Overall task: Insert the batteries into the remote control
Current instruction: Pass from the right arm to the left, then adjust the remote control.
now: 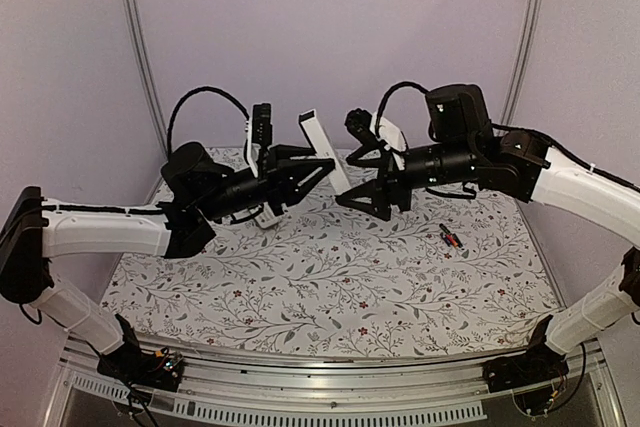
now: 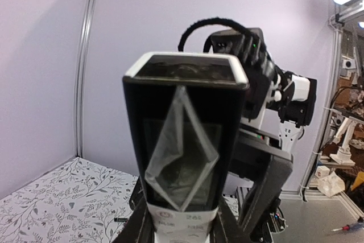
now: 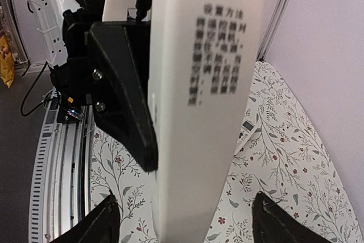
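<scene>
Raised in the air above a floral-patterned surface (image 1: 330, 287), a white remote control (image 1: 322, 150) is pinched around its middle by the left gripper (image 1: 315, 175). The right gripper (image 3: 190, 223) has its fingers spread on either side of the remote without touching it. The right gripper should probably draw straight back so it does not knock the remote askew, then go down for the batteries (image 1: 450, 237). These small dark cylinders with a reddish band lie on the surface well to the right of the remote, under the right arm's own reach.
</scene>
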Controlling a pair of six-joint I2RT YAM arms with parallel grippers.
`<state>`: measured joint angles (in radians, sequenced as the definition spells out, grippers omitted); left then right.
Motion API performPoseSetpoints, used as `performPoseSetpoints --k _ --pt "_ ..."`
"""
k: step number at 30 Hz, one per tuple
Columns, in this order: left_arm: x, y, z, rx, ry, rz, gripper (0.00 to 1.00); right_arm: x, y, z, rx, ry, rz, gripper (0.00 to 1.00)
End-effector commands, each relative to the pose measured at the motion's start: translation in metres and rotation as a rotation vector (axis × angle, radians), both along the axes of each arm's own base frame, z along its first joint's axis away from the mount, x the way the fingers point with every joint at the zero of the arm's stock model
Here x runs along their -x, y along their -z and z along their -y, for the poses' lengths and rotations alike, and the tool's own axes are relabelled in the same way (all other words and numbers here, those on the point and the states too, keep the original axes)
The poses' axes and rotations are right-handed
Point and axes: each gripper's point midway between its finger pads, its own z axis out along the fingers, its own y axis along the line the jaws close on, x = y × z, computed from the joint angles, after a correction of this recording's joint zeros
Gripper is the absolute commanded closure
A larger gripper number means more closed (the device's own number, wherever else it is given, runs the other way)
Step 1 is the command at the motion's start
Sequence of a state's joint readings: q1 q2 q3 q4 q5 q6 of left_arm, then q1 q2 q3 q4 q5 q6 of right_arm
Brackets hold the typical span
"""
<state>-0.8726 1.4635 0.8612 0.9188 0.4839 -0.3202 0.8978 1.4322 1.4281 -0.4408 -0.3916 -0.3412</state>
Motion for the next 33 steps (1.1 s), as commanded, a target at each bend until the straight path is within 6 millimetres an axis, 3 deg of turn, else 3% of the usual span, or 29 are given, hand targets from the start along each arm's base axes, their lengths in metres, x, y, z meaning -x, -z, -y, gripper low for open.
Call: performPoseSetpoints --k 1,7,10,12,16,20,25,33 --pt "-0.013 -0.043 -0.031 0.192 -0.142 -0.080 1.00 -0.012 -0.021 0.019 -0.117 0.119 0.199 0.01" --pt "-0.016 -0.077 -0.048 0.317 -0.151 -0.180 1.00 0.029 -0.076 0.052 -0.430 0.039 0.630 0.01" --pt "-0.022 -0.083 -0.046 0.321 -0.144 -0.250 1.00 0.030 -0.082 0.046 -0.438 0.008 0.771 0.02" --pt "-0.029 -0.083 -0.040 0.290 -0.154 -0.317 1.00 0.023 -0.087 0.036 -0.422 0.001 0.820 0.08" --pt "-0.027 -0.090 -0.039 0.291 -0.125 -0.371 1.00 0.008 -0.088 0.015 -0.397 -0.019 0.862 0.15" --pt "-0.023 -0.091 -0.039 0.295 -0.103 -0.376 1.00 0.009 -0.091 0.000 -0.422 -0.079 0.883 0.19" --pt "-0.025 -0.085 -0.034 0.284 -0.087 -0.401 1.00 0.005 -0.099 -0.009 -0.477 -0.083 0.866 0.40" --pt "-0.023 -0.085 -0.032 0.282 -0.066 -0.412 1.00 -0.006 -0.086 -0.020 -0.470 -0.074 0.815 0.50"
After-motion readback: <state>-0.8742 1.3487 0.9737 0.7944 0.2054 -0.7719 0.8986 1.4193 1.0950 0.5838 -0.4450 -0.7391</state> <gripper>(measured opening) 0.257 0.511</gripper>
